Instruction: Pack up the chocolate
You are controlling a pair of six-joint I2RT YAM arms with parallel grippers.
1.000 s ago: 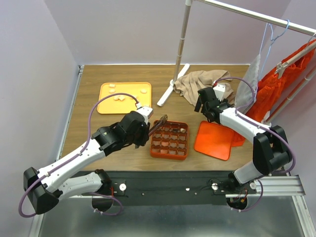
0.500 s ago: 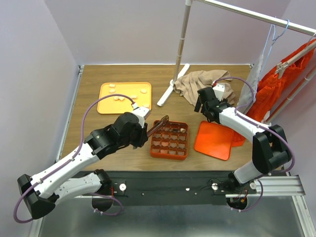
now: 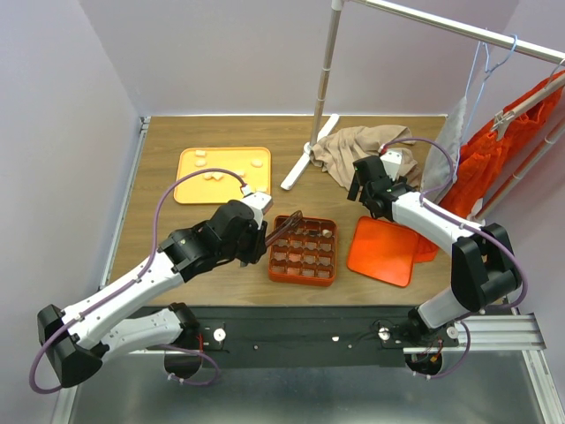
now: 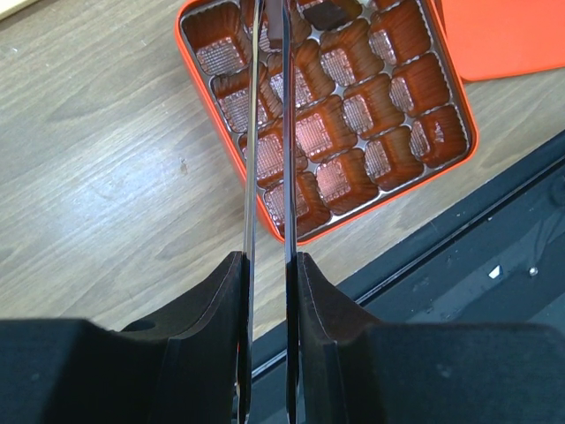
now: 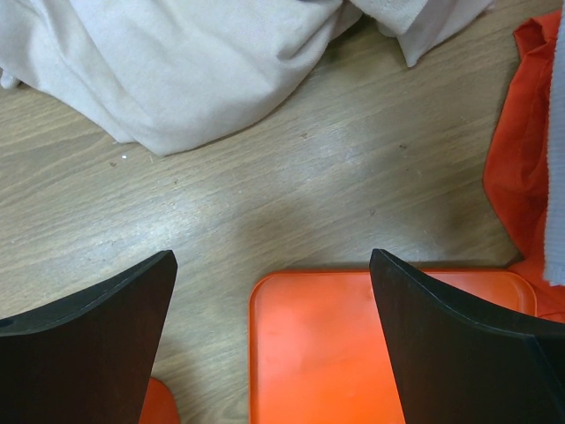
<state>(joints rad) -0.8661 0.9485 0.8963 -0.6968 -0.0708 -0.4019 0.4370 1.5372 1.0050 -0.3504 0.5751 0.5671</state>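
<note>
My left gripper is shut on a pair of thin metal tongs. Their tips hang over the far left corner of the orange gridded box. In the left wrist view the tongs' blades run up from my gripper over the box; a small dark piece sits between their tips. A brown chocolate lies in a far cell. Cream-white chocolates lie on the flat orange tray at the back left. My right gripper is open and empty.
The box's flat orange lid lies right of the box, below my right gripper. A beige cloth and a rack's white foot lie behind. Orange garments hang at the right. A black rail runs along the near edge.
My left arm has shifted a little and the tongs' tips have dipped slightly toward the box's far left corner. The right arm has not moved.
</note>
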